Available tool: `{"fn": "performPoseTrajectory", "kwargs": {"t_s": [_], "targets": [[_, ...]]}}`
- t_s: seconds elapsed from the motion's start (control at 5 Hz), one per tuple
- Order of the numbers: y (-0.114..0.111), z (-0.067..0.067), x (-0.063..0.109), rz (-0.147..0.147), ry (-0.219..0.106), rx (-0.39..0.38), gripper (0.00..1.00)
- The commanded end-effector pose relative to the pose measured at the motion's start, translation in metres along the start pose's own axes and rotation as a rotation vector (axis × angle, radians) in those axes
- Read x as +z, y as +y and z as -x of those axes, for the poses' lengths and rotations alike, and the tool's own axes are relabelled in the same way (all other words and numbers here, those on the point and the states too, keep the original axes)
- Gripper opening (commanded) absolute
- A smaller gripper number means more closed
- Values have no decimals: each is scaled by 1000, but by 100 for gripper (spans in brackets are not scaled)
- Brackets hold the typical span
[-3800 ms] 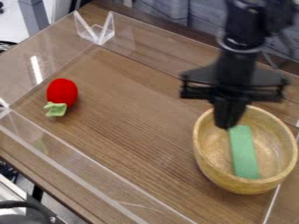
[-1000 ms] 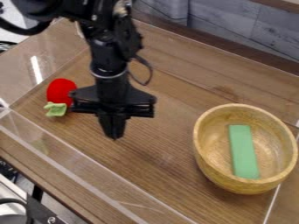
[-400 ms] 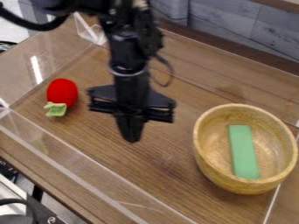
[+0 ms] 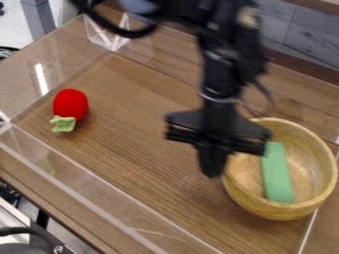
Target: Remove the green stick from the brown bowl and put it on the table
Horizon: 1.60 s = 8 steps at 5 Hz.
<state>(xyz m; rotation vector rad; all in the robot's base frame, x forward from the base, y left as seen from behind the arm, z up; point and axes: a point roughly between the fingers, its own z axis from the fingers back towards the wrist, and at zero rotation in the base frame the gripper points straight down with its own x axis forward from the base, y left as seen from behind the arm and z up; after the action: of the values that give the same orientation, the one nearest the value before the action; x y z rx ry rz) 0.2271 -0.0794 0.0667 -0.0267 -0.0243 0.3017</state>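
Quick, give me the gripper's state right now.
Gripper: closed, holding nothing; the green stick lies in the brown bowl.

The stick [image 4: 276,171] is plain mid-green, with no pattern. The bowl [image 4: 248,185] is light tan, a pale wood tone. The table [image 4: 119,129] is dark brown with a streaky wood grain. Its walls [image 4: 109,32] are clear and colourless. The strawberry [image 4: 69,104] is red, with small light green leaves at its base. The gripper [image 4: 212,165] and arm [image 4: 228,60] are black.
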Motion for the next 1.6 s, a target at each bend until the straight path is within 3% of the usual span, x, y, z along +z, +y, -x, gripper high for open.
{"fn": "performPoseTrajectory", "kwargs": {"t_s": [0.0,0.2,0.4,0.6,0.8,1.0,1.4], "targets": [[-34,-7,2,31,-26,-5,0],[-52,-7,-5,49,-20,-17,0],[-51,-13,0,63,-18,7,100],[-49,-19,8,78,-24,41,100],[-47,-25,9,95,-30,16,0],[-46,-31,8,112,-37,-6,0],[-40,-19,9,142,-44,-84,0]]}}
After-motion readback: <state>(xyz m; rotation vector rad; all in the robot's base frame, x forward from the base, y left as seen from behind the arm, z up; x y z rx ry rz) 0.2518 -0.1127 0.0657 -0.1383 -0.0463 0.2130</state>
